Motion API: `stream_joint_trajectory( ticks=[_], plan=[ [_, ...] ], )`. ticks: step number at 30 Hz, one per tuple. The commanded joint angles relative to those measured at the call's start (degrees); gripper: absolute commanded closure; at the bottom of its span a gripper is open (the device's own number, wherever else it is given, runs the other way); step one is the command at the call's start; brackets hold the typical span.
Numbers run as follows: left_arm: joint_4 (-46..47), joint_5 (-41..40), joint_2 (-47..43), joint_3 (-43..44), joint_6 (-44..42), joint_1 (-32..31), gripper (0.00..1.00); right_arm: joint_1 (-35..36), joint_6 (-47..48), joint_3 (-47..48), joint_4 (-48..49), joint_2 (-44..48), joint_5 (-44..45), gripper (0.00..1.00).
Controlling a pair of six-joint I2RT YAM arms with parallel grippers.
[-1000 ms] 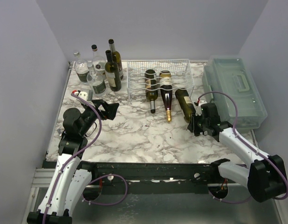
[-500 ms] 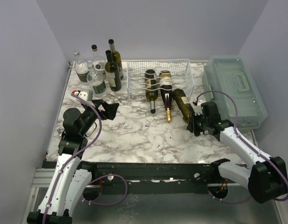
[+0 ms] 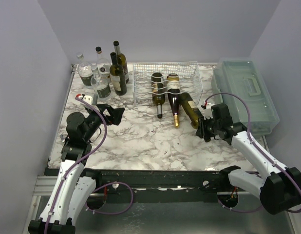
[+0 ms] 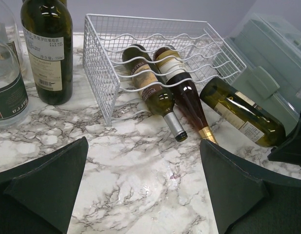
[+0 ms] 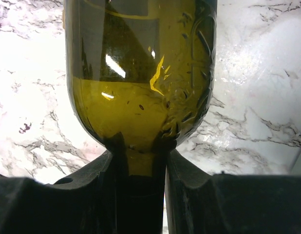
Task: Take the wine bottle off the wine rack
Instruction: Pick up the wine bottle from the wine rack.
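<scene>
The white wire wine rack (image 3: 166, 69) stands at the back middle and shows in the left wrist view (image 4: 141, 36) too. Two bottles lie in its cradles: a dark one (image 3: 158, 93) and a red one with a gold neck (image 3: 173, 100). A green wine bottle (image 3: 190, 108) lies outside the rack's right front, tilted, its base by the rack. My right gripper (image 3: 203, 128) is shut on this bottle's neck (image 5: 141, 170); its body (image 5: 141, 73) fills the right wrist view. My left gripper (image 3: 114, 116) is open and empty, left of the rack, its fingers (image 4: 48, 185) wide apart.
Several upright bottles (image 3: 116, 73) stand at the back left, left of the rack. A translucent green-grey plastic box with a handle (image 3: 245, 92) sits along the right edge, close behind my right arm. Marble tabletop (image 3: 141, 141) lies in front.
My right gripper has barely moved the green bottle, its base still by the rack's front right corner. The left arm has not moved.
</scene>
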State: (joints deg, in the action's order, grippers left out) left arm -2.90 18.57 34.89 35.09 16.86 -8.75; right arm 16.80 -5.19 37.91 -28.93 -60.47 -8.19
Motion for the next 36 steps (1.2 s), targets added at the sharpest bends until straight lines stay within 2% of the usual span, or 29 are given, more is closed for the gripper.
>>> stream_joint_trajectory(
  ticks=[1,9,19,28,36],
  plan=[
    [0.7,1.7,0.4,-0.4,-0.6,-0.3,0.01,-0.2,1.8,6.7,6.9,3.2,-0.4,1.00],
    [3.3,11.5,0.4,-0.8,-1.9,-0.7,0.01,-0.2,4.7,8.5,0.8,4.8,-2.6,1.00],
    [7.9,21.1,-0.5,-2.0,-4.1,-4.2,0.01,-0.2,13.4,13.8,-6.9,4.9,-8.8,1.00],
    [8.3,23.3,-2.8,-3.3,-10.3,-10.1,0.01,-0.2,21.5,18.0,-13.4,2.0,-14.5,1.00],
    [8.3,22.3,-4.8,-5.4,-16.6,-15.5,0.01,-0.1,39.9,23.8,-24.6,-0.4,-20.4,1.00]
  ],
)
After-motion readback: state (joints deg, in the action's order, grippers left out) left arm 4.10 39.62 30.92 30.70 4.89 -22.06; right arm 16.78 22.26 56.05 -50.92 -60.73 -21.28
